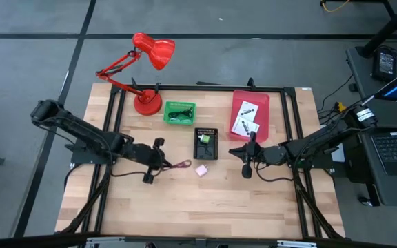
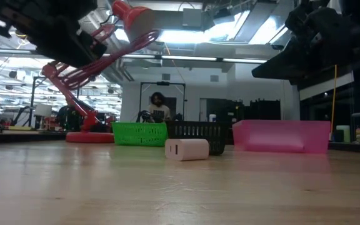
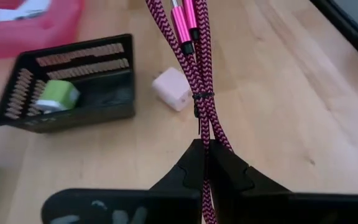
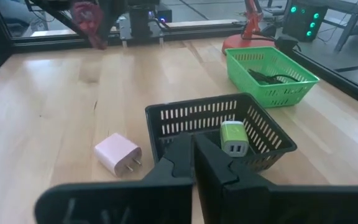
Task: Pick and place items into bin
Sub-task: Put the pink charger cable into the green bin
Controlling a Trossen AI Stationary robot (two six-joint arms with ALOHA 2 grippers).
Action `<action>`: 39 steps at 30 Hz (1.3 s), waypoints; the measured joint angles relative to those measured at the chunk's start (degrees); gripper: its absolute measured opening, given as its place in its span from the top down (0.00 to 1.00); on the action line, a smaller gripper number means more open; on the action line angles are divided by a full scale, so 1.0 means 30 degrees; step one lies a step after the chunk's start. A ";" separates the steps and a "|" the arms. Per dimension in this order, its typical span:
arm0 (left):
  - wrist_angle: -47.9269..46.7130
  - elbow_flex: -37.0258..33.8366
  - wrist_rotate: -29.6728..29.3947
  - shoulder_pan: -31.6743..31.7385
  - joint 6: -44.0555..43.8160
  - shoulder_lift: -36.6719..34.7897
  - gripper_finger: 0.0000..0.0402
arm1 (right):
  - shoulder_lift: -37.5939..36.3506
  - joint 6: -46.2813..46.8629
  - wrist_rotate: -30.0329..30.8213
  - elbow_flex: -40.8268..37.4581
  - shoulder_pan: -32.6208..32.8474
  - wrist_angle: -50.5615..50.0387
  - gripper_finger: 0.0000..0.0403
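Observation:
My left gripper point(image 1: 167, 164) point(image 3: 205, 147) is shut on the maroon braided cord point(image 1: 182, 164) point(image 3: 191, 56), left of the pink cube point(image 1: 201, 170) point(image 3: 173, 88) point(image 2: 187, 149), which lies flat on the table. My right gripper point(image 1: 234, 153) point(image 4: 194, 155) is shut on nothing and hangs right of the black bin point(image 1: 206, 143) point(image 4: 219, 124), pointing at it. That bin holds a green-white charger piece point(image 4: 234, 137) point(image 3: 58, 94). The black cord point(image 1: 178, 114) lies in the green bin point(image 1: 179, 112) point(image 4: 271, 74). Two white packets point(image 1: 246, 118) lie in the pink bin point(image 1: 249, 114). My left gripper pinches the bundled maroon cord between its two fingers, with several strands side by side point(image 3: 205, 134). The strands run out forward past the fingertips, along the fingers. Its pink plugs point(image 3: 184, 25) are at the far end. In the right wrist view the cord point(image 4: 87, 17) looks raised off the table.
A red desk lamp point(image 1: 147, 62) stands at the table's far left, next to the green bin. The three bins sit in a row across the far half. Bare wood lies along the near half point(image 1: 198, 207). A person point(image 2: 158, 106) shows in the room beyond.

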 joint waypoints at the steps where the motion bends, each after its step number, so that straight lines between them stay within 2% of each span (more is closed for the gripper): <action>1: 0.0316 -0.0343 0.0044 0.0235 0.0081 -0.0257 0.99 | 0.0049 -0.0029 -0.0006 0.0000 -0.0049 0.0103 0.99; 8: 0.2003 -0.1837 0.0527 0.2162 0.0808 -0.1222 0.99 | 0.0053 -0.0969 0.0013 0.0000 -0.0765 0.0578 0.99; 15: 0.2140 -0.1838 0.2291 0.4869 0.1786 -0.1254 0.99 | 0.0053 -0.2362 0.0016 0.0000 -0.1573 0.1364 0.99; 28: 0.2254 -0.1838 0.2503 1.0329 0.3149 -0.1247 0.99 | 0.0046 -0.3577 0.0021 0.0007 -0.3226 0.1976 0.99; 33: 0.2326 -0.1838 0.3352 1.1920 0.3737 -0.1247 0.99 | 0.0046 -0.3577 0.0024 0.0007 -0.4014 0.2019 0.99; 39: 0.2326 -0.1831 0.3472 1.3364 0.4311 -0.1247 0.99 | 0.0046 -0.3577 0.0026 0.0007 -0.4827 0.2720 0.99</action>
